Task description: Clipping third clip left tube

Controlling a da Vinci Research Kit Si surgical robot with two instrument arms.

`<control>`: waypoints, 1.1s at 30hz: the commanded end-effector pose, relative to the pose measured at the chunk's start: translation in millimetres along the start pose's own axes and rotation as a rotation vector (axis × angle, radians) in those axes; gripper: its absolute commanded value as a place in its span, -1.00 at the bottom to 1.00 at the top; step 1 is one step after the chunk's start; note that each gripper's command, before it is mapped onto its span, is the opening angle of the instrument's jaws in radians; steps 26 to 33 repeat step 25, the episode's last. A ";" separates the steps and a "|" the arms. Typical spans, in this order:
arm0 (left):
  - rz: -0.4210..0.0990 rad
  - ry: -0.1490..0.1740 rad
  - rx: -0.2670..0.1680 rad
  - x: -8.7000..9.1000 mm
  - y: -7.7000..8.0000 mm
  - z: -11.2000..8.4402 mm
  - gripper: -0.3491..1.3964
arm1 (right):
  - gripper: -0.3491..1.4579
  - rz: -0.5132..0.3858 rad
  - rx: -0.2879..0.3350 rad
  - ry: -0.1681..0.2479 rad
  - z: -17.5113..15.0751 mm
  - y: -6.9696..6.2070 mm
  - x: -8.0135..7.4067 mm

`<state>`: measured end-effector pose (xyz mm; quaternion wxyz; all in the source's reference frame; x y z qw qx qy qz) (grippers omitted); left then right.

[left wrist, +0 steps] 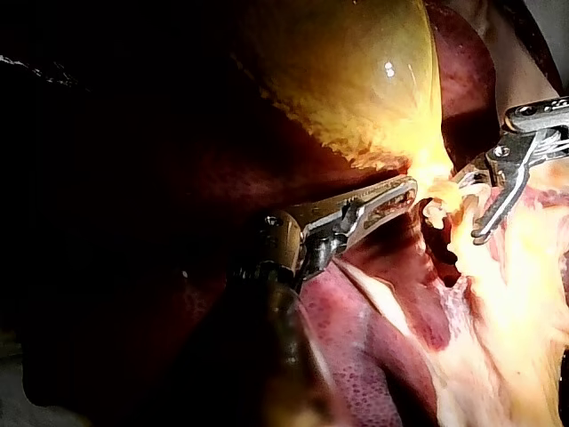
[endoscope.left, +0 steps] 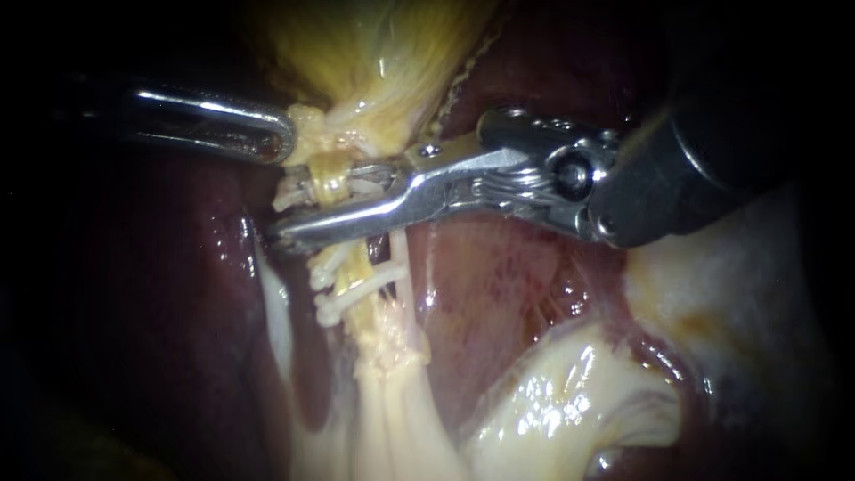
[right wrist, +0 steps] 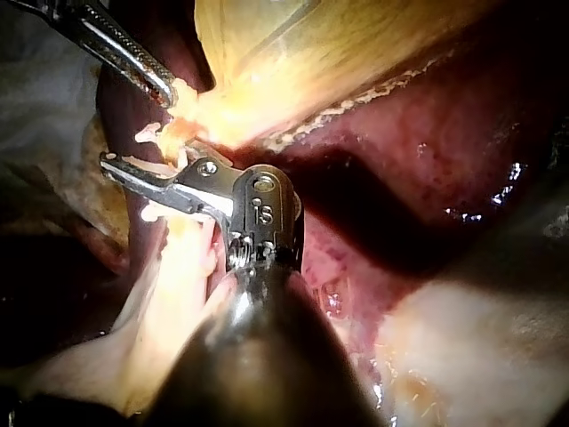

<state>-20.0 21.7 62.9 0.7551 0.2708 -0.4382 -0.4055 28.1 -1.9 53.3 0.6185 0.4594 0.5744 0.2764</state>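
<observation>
1. Nearest the endoscope, a pale fold of tissue [endoscope.left: 552, 401] lies glistening, below and apart from both tools.
2. Just past it, the dark shaft and steel wrist of my right instrument [endoscope.left: 307, 203] come in from the right. They cover much of the upper right of the endoscope view. In the right wrist view the same shaft covers the bottom middle.
3. Its jaws stand spread in a narrow V astride the left tube [endoscope.left: 337, 183], one on each side of it, with a gap between them. The lower jaw crosses in front of the tube, and the tube in turn hides the middle of the upper jaw.
4. A white clip [endoscope.left: 367, 183] shows in that gap, close against the upper jaw. I cannot tell whether the lower jaw touches it.
5. Just below the lower jaw, two clips [endoscope.left: 331, 267] sit across the same yellow tube, one under the other. A thin pale strand [endoscope.left: 399, 258] runs beside them on the right.
6. Just above my right jaws, my left instrument [endoscope.left: 283, 147] comes in from the left. Its jaws are pressed together on the narrow end of the gallbladder [endoscope.left: 374, 53].
7. Farthest back, dark red liver [endoscope.left: 499, 267] lies on both sides of the tube.
</observation>
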 end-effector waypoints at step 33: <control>0.000 0.000 0.000 0.0 0.0 0.1 -1.00 | -1.00 0.070 -0.014 0.008 -0.8 1.2 -1.1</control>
